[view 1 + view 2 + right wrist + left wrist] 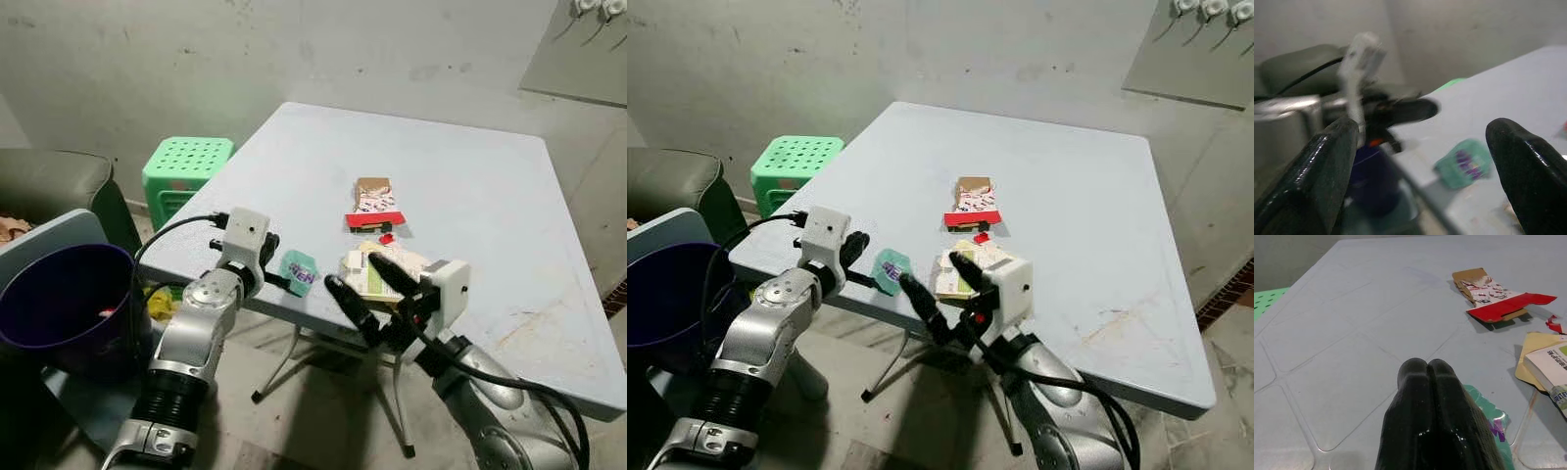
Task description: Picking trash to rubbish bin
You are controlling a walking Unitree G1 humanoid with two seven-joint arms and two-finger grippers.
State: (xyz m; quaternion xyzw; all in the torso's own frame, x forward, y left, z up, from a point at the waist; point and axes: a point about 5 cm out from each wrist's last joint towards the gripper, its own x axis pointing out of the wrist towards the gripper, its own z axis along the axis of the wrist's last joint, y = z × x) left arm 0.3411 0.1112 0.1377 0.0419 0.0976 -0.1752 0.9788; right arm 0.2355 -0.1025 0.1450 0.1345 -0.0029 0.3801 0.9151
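Teal wrapper (298, 270) at table (470, 176) edge | left tool (277, 266) clenched, not touching it | right tool (364, 282) released

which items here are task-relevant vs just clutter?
Job: teal wrapper under the shut left tool; red carton; flat box by the open right tool; purple bin.
Just there: green stool; table; sofa.

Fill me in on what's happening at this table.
A humanoid robot is clearing litter off a pale blue table. Its left gripper is shut close to a teal wrapper at the table's near edge, with a dark purple bin to its left. The right gripper, fingers open, hovers by a small carton. A torn red-and-brown box lies farther back.
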